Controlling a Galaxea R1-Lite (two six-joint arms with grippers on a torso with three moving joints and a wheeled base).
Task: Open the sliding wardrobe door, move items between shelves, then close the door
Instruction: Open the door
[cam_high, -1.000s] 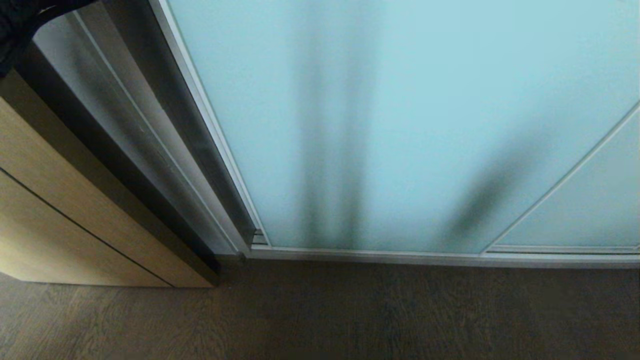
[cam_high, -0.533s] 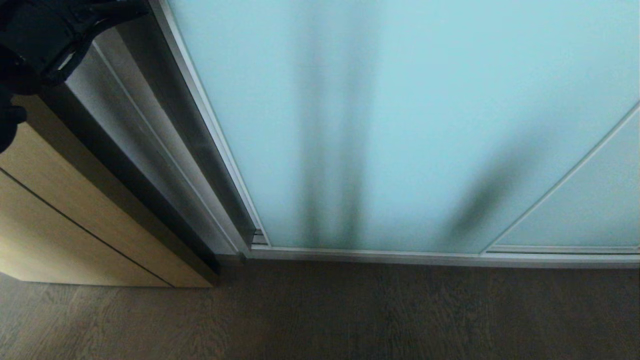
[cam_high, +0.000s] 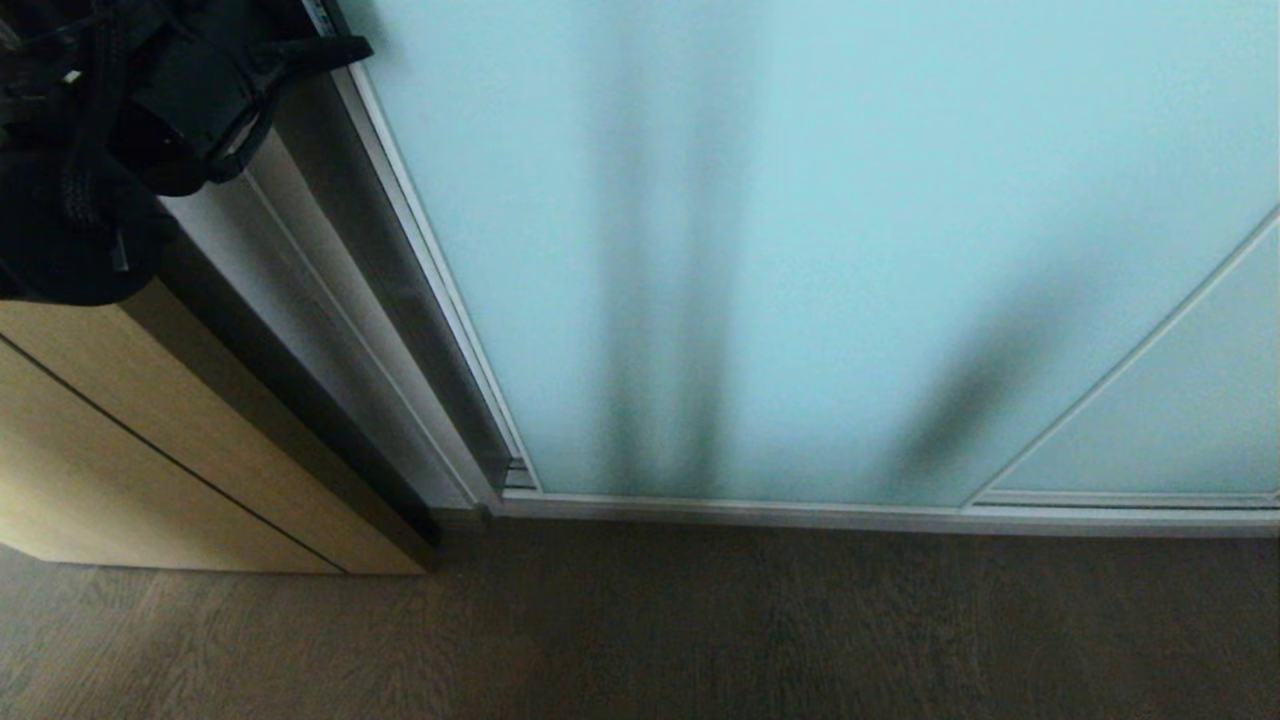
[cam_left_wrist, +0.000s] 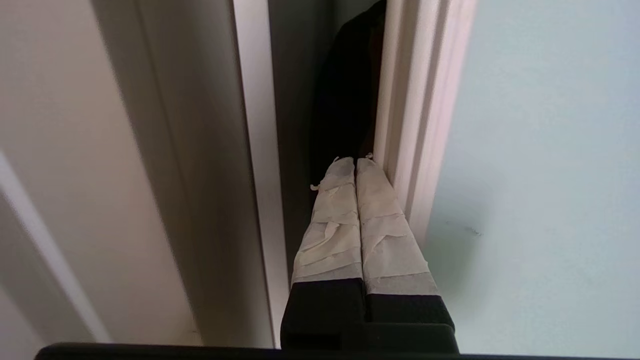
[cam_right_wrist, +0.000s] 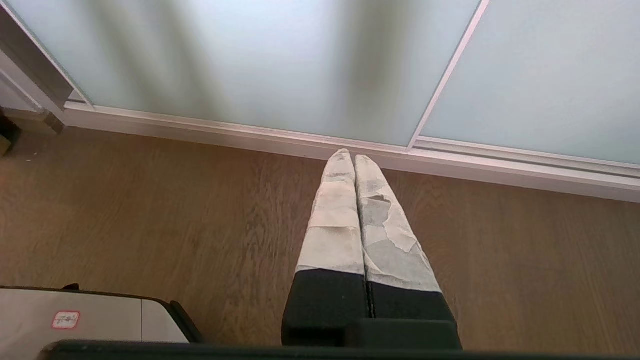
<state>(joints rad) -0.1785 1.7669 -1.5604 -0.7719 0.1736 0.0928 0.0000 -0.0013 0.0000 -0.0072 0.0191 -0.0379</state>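
Note:
The sliding wardrobe door (cam_high: 800, 200) is a pale aqua frosted panel in a thin silver frame, and it fills most of the head view. My left arm (cam_high: 90, 150) reaches in at the top left by the door's left edge. In the left wrist view my left gripper (cam_left_wrist: 355, 161) is shut and holds nothing. Its taped tips sit in the narrow dark gap between the door's frame (cam_left_wrist: 400, 100) and the white side panel (cam_left_wrist: 255, 150). Something black (cam_left_wrist: 350, 90) shows inside the gap. The shelves are hidden. My right gripper (cam_right_wrist: 354, 156) is shut and empty, pointing down at the floor near the door's bottom rail.
A light wood-grain cabinet (cam_high: 120, 430) with a dark groove stands left of the wardrobe. The silver bottom track (cam_high: 850, 515) runs along the dark wood floor (cam_high: 700, 630). Part of my grey base (cam_right_wrist: 90, 315) shows beside the right gripper.
My left arm has come further into the head view from the top left corner, toward the door's left edge. The door and my right gripper have not moved.

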